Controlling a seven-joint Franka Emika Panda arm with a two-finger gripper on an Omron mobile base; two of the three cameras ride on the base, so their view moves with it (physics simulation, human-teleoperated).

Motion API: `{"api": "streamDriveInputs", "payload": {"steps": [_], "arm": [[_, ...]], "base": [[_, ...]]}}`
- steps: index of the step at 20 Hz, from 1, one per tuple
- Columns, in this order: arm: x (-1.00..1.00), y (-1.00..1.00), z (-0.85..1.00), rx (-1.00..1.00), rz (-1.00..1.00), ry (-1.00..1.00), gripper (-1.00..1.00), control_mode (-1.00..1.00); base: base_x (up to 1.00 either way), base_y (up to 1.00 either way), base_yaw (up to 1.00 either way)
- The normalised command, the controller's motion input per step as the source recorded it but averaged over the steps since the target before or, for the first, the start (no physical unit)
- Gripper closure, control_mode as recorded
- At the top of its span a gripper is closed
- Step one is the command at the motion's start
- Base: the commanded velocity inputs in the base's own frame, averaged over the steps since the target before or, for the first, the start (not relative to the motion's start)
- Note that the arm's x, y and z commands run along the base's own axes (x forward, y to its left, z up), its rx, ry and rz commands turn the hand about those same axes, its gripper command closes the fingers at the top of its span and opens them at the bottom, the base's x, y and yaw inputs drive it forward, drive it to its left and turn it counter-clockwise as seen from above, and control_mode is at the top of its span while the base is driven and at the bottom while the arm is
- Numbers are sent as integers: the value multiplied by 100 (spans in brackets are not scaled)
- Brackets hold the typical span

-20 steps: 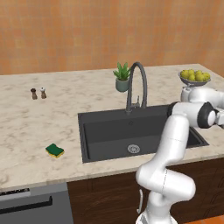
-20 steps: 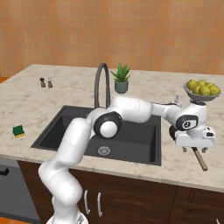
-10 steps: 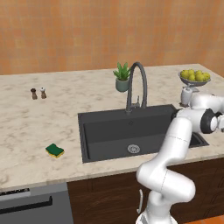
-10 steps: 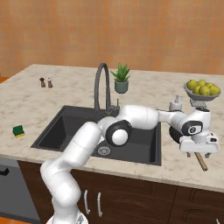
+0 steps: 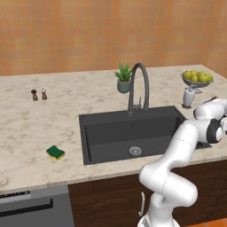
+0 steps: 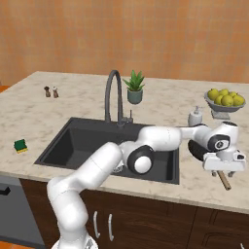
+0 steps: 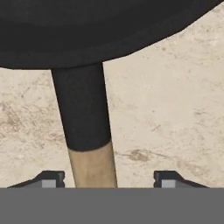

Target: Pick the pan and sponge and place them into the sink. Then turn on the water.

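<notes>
The black pan [image 6: 196, 149] lies on the counter right of the sink [image 6: 57, 146], its handle [image 6: 224, 180] pointing at the front edge. In the hand view the pan [image 7: 105, 30] spans the top, and its dark handle with a tan end [image 7: 89, 144] runs down between the fingertips. My gripper [image 6: 222, 168] sits low over that handle, its jaws open on either side with a gap on both sides [image 7: 111, 179]. The yellow and green sponge [image 5: 56, 153] [image 6: 20, 145] rests on the counter left of the sink [image 5: 91, 142]. No stream falls from the arched faucet [image 5: 138, 84] [image 6: 113, 95].
A bowl of lemons [image 6: 224, 99] [image 5: 197, 77] and a soap dispenser [image 6: 195, 116] [image 5: 188, 96] stand behind the pan. A potted plant [image 5: 123, 79] sits behind the faucet, and two shakers [image 5: 39, 94] at the far left. The counter's front edge is close to the handle's end.
The hand has sunk lower and further right onto the pan's handle, and its jaws have narrowed around it. Pan and sponge have not moved.
</notes>
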Motion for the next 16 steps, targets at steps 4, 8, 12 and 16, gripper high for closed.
{"api": "streamDriveInputs", "payload": {"steps": [4,8,12,16], "arm": [[0,29,-30,0,9,12,100,-100],[-31,75,-6,0,27,0,100,-100],[-39,83,18,0,38,-26,100,-100],[-31,66,27,4,36,-33,100,-100]], "base": [[0,0,0],[0,0,0],[0,0,0],[0,0,0]]}}
